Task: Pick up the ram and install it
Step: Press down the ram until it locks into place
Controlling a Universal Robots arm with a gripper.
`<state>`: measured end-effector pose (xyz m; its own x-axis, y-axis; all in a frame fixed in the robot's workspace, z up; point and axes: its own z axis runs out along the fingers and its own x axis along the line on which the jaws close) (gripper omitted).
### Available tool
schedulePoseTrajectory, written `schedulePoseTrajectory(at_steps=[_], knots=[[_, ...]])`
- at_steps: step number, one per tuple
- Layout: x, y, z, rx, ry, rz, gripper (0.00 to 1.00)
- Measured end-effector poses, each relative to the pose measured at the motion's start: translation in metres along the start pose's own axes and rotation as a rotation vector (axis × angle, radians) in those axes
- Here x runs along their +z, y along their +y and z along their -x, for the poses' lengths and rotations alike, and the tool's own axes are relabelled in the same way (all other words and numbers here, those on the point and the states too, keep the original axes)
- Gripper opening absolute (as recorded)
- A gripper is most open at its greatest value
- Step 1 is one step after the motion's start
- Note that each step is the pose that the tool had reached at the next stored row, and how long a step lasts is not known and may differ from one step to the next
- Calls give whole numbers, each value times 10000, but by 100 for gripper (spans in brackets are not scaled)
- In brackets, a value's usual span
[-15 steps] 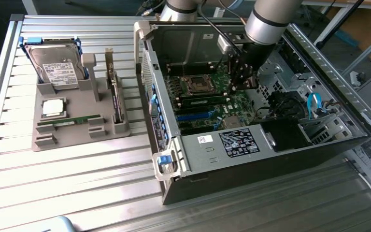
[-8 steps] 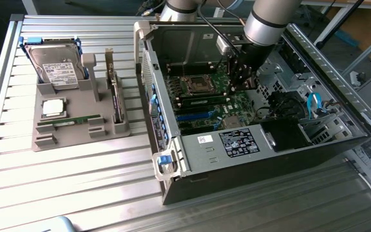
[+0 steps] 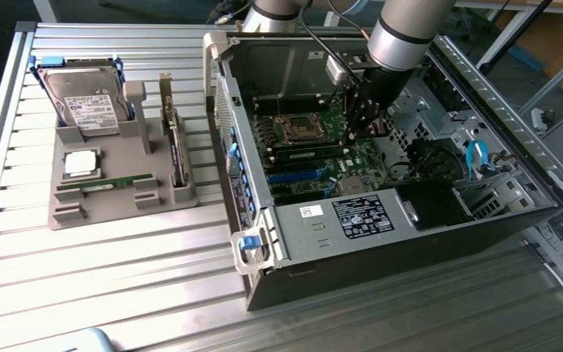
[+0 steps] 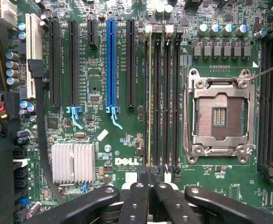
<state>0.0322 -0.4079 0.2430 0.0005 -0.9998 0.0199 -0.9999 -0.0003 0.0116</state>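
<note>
One ram stick (image 3: 306,152) stands edge-up in a motherboard slot beside the empty processor socket (image 4: 219,116); in the wrist view its thin upper edge (image 4: 149,93) runs straight toward my fingertips. My gripper (image 4: 149,179) is shut, fingertips together right at that stick's near end. I cannot tell whether they pinch it or only rest on it. From outside, the gripper (image 3: 363,130) is down inside the open computer case (image 3: 360,235). Another green ram stick (image 3: 105,181) lies in the grey holder (image 3: 115,209) on the exterior view's left.
The grey holder also carries a hard drive (image 3: 84,103), a square silver processor chip (image 3: 81,163) and an upright expansion card (image 3: 174,139). Empty black memory slots (image 4: 167,93) lie beside the seated stick. Cables and drive bays (image 3: 477,161) crowd the case's right side.
</note>
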Motion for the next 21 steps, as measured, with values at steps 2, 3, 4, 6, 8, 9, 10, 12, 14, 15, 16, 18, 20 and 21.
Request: schedulePoseTrajectory(at_steps=[2,3,4,6,8,9,10,12,14,15,16,18,20,21], knots=[[6,2,0,0,1,0,10],[9,3,0,0,1,0,10],[14,6,1,0,0,0,10],[22,11,1,1,1,1,10],[28,16,1,0,1,0,10],[32,18,1,0,1,0,10],[36,20,1,0,0,0,10],[45,24,1,0,0,0,10],[52,27,1,0,1,1,10],[56,28,2,-1,0,0,10],[59,29,1,-1,1,1,10],[68,30,2,-2,0,0,10],[78,31,2,-2,1,0,10],[83,31,2,-3,0,0,10]])
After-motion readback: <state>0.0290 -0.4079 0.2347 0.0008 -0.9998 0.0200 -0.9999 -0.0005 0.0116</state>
